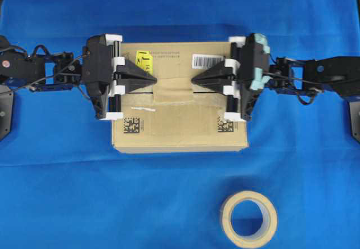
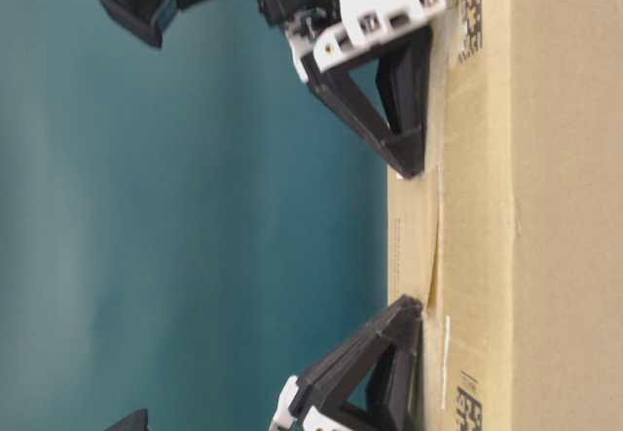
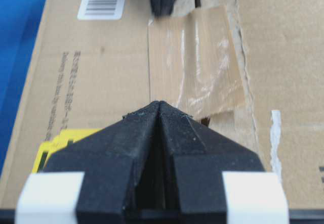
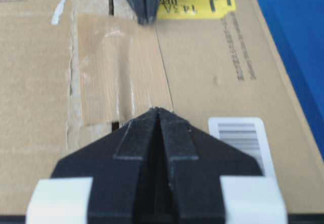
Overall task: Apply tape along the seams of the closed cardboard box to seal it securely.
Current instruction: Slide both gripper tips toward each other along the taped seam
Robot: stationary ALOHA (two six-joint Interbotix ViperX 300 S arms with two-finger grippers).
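Overhead looking down, side view rotated, close wrist cameras facing, sharing tape (image 3: 195, 62).

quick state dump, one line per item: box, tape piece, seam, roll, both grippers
cardboard box: closed, flaps down, flat on the blue cloth.
tape: stuck across the seam mid-box, wrinkled, one corner lifted.
seams: covered only at the middle; open either side.
tape roll: lying flat on the cloth, apart from the box.
left gripper: shut on the tape's edge.
right gripper: shut on the opposite edge.

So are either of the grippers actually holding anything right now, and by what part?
Both hold the tape: left gripper and right gripper are shut, tips at opposite ends of the tape.
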